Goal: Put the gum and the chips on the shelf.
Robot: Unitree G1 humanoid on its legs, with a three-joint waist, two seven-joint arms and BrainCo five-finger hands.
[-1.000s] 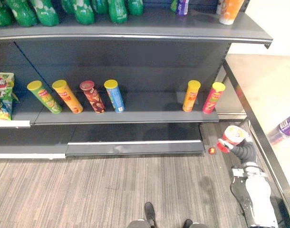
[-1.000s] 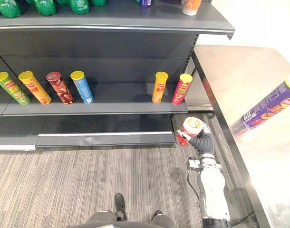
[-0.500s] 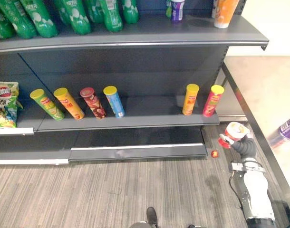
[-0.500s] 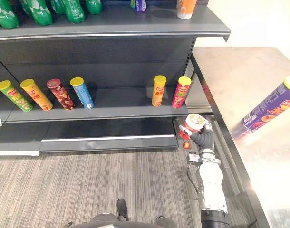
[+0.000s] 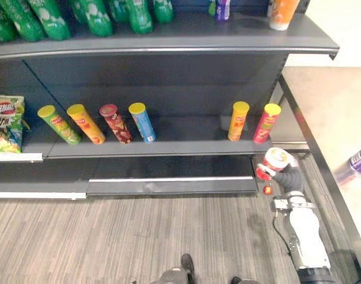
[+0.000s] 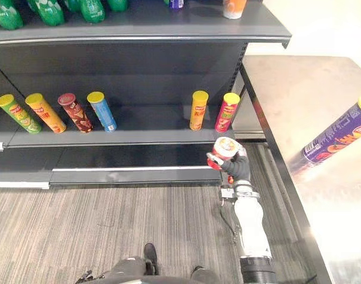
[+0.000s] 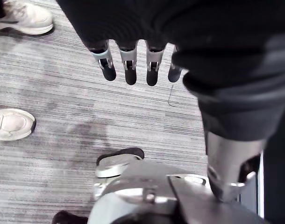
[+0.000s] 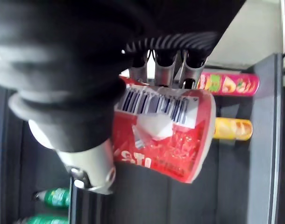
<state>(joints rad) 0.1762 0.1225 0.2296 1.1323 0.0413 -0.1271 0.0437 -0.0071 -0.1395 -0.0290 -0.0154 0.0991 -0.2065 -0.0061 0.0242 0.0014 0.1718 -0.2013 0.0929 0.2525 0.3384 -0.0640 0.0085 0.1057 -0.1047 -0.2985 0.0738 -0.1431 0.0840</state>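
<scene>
The right hand (image 6: 237, 168) has its fingers curled round the red chips can (image 6: 223, 149), held above the floor just before the right end of the shelf (image 6: 151, 133). The left hand (image 7: 128, 65) hangs with straight, empty fingers. Nothing looks placed yet.

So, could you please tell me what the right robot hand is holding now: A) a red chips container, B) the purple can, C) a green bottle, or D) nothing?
A: the right robot hand has its fingers curled round the red chips container, in front of the shelf near the pink can.
</scene>
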